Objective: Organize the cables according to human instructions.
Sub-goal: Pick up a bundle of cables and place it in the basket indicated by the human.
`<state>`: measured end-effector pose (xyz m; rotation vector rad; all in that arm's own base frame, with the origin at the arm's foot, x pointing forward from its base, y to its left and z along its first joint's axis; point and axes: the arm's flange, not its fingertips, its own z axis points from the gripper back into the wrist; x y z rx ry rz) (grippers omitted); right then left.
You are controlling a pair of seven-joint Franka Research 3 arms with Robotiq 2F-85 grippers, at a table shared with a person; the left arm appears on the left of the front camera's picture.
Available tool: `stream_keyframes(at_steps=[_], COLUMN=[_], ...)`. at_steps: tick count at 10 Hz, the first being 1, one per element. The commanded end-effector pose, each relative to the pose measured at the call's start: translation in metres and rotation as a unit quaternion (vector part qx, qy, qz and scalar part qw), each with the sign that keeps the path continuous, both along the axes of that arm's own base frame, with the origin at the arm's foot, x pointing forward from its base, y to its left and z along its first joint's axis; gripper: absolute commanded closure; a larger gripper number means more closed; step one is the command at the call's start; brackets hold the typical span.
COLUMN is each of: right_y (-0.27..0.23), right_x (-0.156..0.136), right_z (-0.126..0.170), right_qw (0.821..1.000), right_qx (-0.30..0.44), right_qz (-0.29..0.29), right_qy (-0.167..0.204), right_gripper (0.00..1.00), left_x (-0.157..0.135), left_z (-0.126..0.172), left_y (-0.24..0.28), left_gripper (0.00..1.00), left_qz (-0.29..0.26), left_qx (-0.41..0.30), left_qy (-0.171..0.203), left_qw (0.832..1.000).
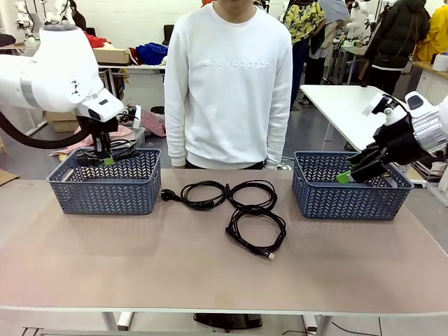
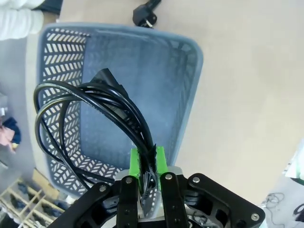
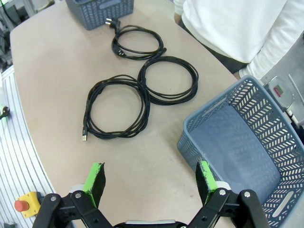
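Over the left slate-blue plastic lattice basket (image 1: 105, 190), the robot's left hand (image 1: 106, 159) pinches a coiled thin black cable (image 1: 124, 148) between its green pads, the loop hanging just above the basket's far rim. The right hand (image 1: 348, 176) is tilted over the matching right basket (image 1: 350, 199), one green pad showing above the rim. Between the baskets, three more black cables lie on the beige desk (image 1: 105, 259): a plug-ended coil (image 1: 203, 194), a middle coil (image 1: 252, 194) touching it, and a nearer coil (image 1: 255, 231), with a person in a white sweatshirt (image 1: 227, 84) standing at the far edge.
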<state>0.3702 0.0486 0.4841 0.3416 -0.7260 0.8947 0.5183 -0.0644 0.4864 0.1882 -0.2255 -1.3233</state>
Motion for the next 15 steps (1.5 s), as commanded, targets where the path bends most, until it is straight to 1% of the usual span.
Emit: stream_keyframes(at_steps=[1,5,7,10,11,12,13,14,15], right_y=[-0.003,-0.003,-0.003,-0.003,-0.003,-0.003,-0.003,-0.003,-0.003], right_x=[0.003,0.003,0.003,0.003,0.003,0.003,0.003,0.003,0.003], right_z=[-0.001,-0.001,-0.001,-0.001,-0.001,-0.001,-0.001,-0.001,-0.001], right_qw=[1.0,1.0,1.0,1.0,1.0,1.0,1.0,1.0,1.0], right_qx=[0.005,0.005,0.005,0.005,0.005,0.005,0.005,0.005,0.005], right_qz=[0.011,0.011,0.011,0.011,0.011,0.011,0.011,0.011,0.011], right_qy=[-0.007,-0.007,-0.007,-0.007,-0.007,-0.007,-0.007,-0.007,-0.007], right_gripper=[0.0,0.0,0.0,0.0,0.0,0.0,0.0,0.0,0.0], left_x=[0.009,0.029,0.034,0.039,0.041,0.041,0.04,0.038,0.036], left_z=[-0.005,-0.024,-0.029,-0.038,-0.041,-0.042,-0.041,-0.037,-0.034], left_y=[0.002,-0.002,-0.003,-0.002,-0.002,-0.003,-0.003,-0.004,-0.005], left_gripper=[0.85,0.85,0.85,0.85,0.65,0.65,0.46,0.61,0.27], left_qz=[-0.01,-0.01,-0.007,-0.007,-0.009,-0.01,-0.01,-0.01,-0.009], left_qx=[-0.006,-0.006,-0.004,-0.002,-0.003,-0.005,-0.006,-0.003,-0.001], left_qy=[-0.008,0.002,0.001,0.011,0.012,0.011,0.011,0.013,0.017], left_qw=[1.0,1.0,1.0,1.0,1.0,1.0,1.0,1.0,1.0])
